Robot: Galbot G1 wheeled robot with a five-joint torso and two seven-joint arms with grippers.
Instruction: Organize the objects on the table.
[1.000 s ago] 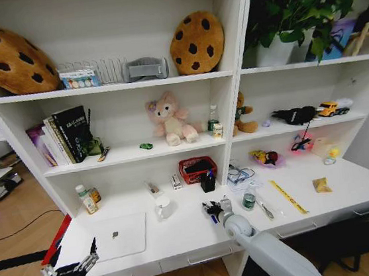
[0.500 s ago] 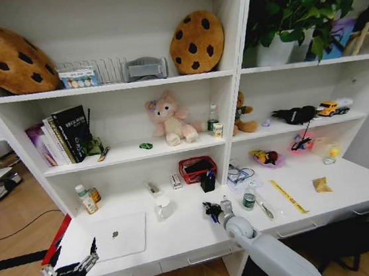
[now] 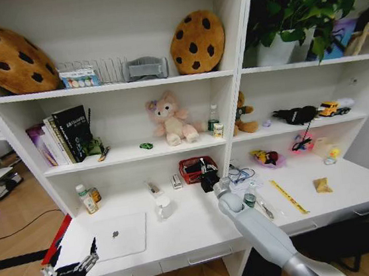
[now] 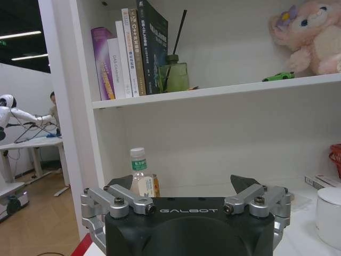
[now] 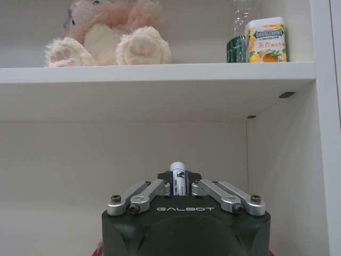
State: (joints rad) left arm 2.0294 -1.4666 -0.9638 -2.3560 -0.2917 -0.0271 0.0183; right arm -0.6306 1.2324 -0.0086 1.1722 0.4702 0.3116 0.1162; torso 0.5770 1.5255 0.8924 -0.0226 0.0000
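The right gripper [image 3: 206, 175] now sits at about 12 o'clock of the tabletop's [image 3: 182, 235] middle, raised to the red basket [image 3: 195, 170] and black pen cup [image 3: 208, 182] at the back. A second ago it was lower and nearer the front edge, among the clutter by the green-labelled bottle [image 3: 249, 199]; the arm has since stretched up and away from the robot. In the right wrist view its jaws are drawn in tight on a white-capped pen [image 5: 177, 178], which stands upright between them, the cap poking above the fingers.

My reading: the pen is off the tabletop and being carried toward the pen cup, so one piece of clutter is close to being put away. It is not yet released.

The left gripper [image 3: 69, 267] hangs at 7 o'clock, off the front left corner, in the same spot as before. In the left wrist view its jaws are spread wide with nothing between them.

The rest is unmoved:
- laptop [image 3: 119, 236] at 9 o'clock
- mug [image 3: 164, 207] near the middle
- ruler [image 3: 288, 197] at 3 o'clock
- tan scrap [image 3: 322, 185] farther right
- green toy car [image 3: 146, 146] on the shelf above
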